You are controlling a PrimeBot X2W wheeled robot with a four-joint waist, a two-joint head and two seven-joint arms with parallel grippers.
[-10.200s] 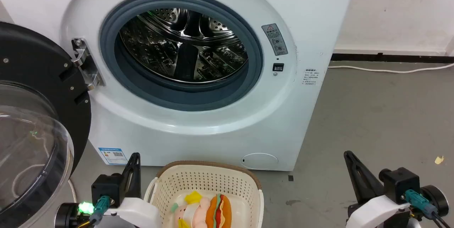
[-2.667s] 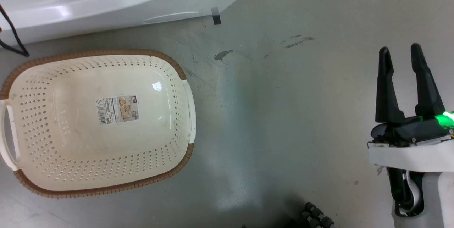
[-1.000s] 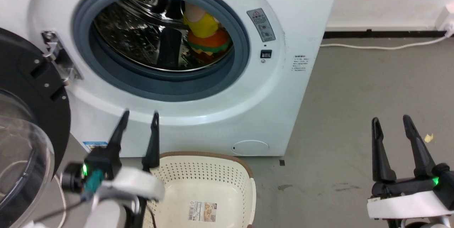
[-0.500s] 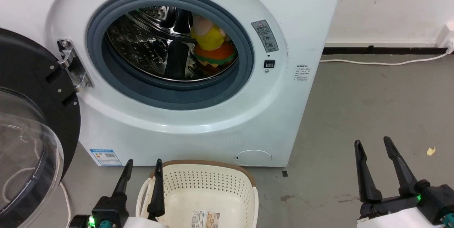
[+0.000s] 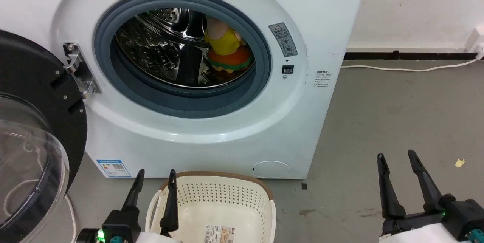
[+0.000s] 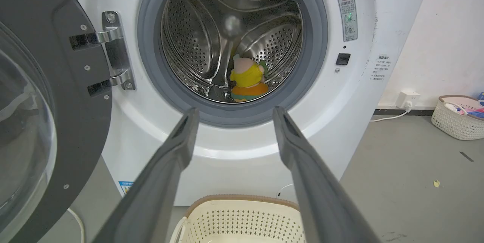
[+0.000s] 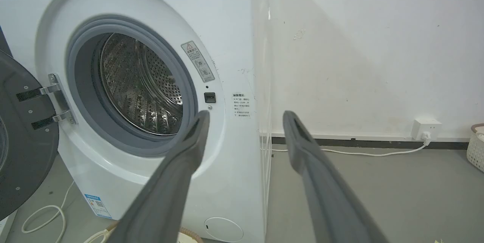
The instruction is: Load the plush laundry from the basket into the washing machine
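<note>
1. Your left gripper (image 5: 156, 172) and right gripper (image 5: 395, 154) are both spread wide, gripping nothing.
2. The basket (image 5: 227, 178) sits on the grey floor (image 5: 397, 114), just beside your left fingers.
3. The washing machine (image 5: 310, 16) stands behind it, with its door (image 5: 38, 84) swung open to the left.
4. The pink doll (image 5: 223, 41) rests on the burger plush (image 5: 228, 61), both inside the drum (image 5: 159, 46).
5. A white cable (image 5: 397, 70) runs along the far wall.

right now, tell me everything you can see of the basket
The basket is a cream plastic tub with rows of small holes in its walls, a brown woven-look rim and a white side handle. It stands upright on the grey floor right before the washing machine. A label sticker lies on its bottom; the part of its inside in view is bare, its near end cut off. The left hand hangs open by its left edge; contact cannot be told.
</note>
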